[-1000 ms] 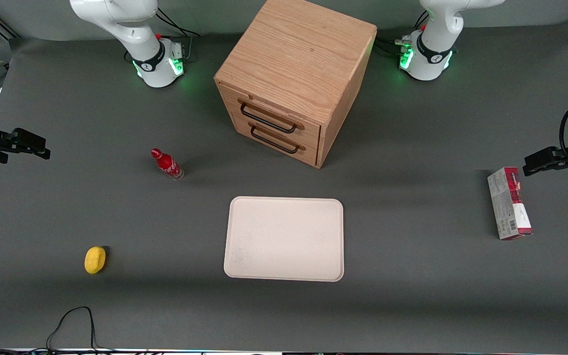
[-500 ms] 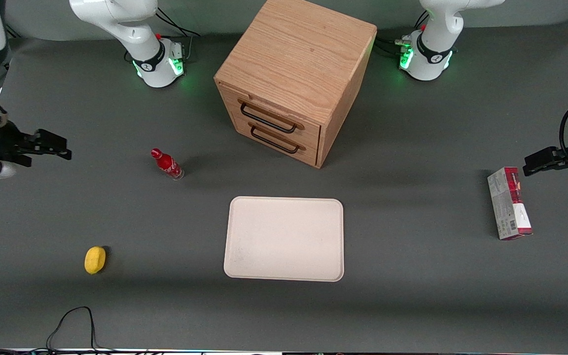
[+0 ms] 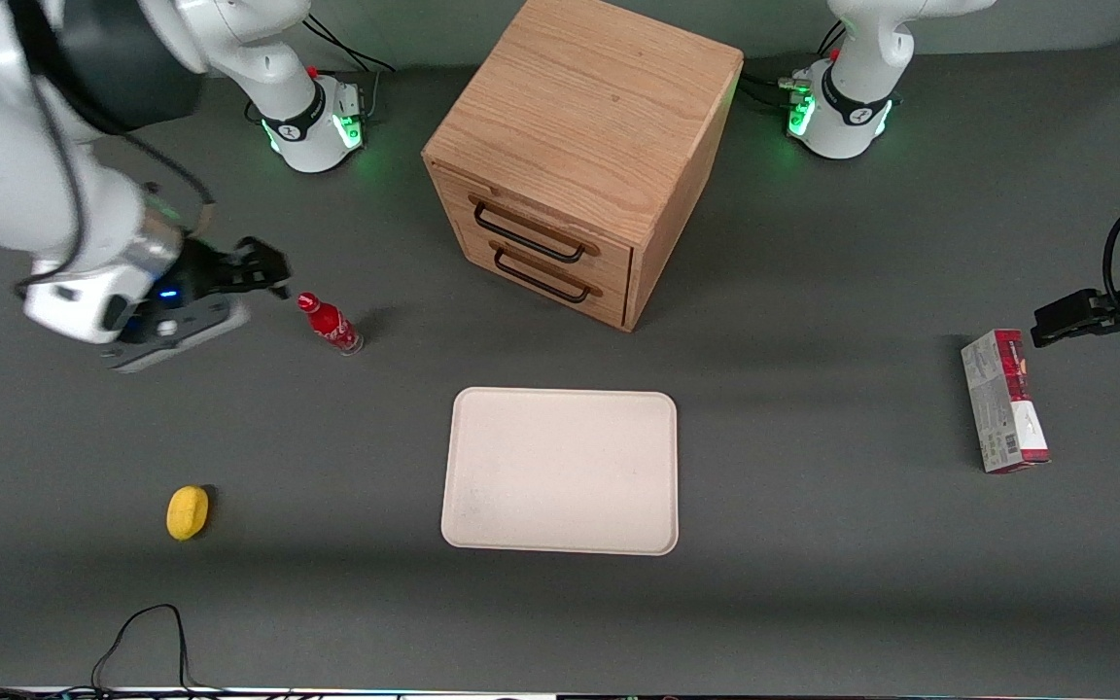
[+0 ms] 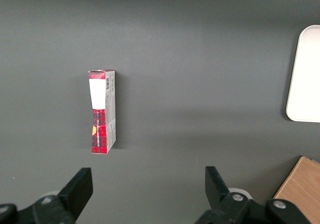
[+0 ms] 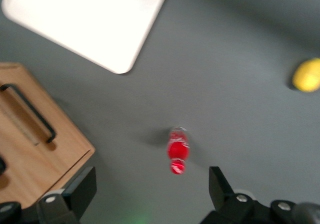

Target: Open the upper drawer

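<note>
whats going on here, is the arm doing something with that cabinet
The right arm is on its way to the oak cabinet to open the upper drawer, but nothing is touched yet. Its gripper is open and empty, above the table close beside the red bottle, well short of the drawer's black handle. Both drawers are shut. A white tray, a yellow object and a red box lie untouched.

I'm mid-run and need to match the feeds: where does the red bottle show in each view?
Front view: red bottle stands on the table, nearer the camera than the oak cabinet, just beside the open gripper.
Right wrist view: red bottle, seen from above, between the gripper's fingers.
Left wrist view: not in it.
Shared landmark: the white tray.
</note>
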Available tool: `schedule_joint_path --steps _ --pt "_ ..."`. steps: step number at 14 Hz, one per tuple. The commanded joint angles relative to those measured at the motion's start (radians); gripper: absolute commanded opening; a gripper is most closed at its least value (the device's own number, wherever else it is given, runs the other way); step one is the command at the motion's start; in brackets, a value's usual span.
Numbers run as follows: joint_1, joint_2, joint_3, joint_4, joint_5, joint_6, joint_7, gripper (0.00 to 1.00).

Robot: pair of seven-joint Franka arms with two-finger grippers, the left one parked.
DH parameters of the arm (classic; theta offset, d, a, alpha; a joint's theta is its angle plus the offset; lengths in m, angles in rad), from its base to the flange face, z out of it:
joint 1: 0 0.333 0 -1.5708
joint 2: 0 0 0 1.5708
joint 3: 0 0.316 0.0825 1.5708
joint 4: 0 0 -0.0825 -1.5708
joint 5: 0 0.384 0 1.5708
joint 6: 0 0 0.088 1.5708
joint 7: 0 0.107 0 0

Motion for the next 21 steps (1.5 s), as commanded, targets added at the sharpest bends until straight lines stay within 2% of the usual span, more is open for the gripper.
schedule_joint_path --steps 1,7,11,15,18,21 --pt "0.109 0.053 -0.013 0.044 0.027 -0.006 0.013 1.00" --pt "0.318 0.096 -0.013 0.044 0.024 0.063 0.021 1.00" --pt "0.390 0.108 -0.013 0.044 0.026 0.089 0.021 1.00" --pt "0.419 0.108 -0.009 0.035 0.036 0.099 0.000 1.00" --pt "0.418 0.096 -0.016 0.028 0.131 0.085 -0.114 1.00" --pt "0.414 0.091 -0.018 0.028 0.159 0.054 -0.160 1.00"
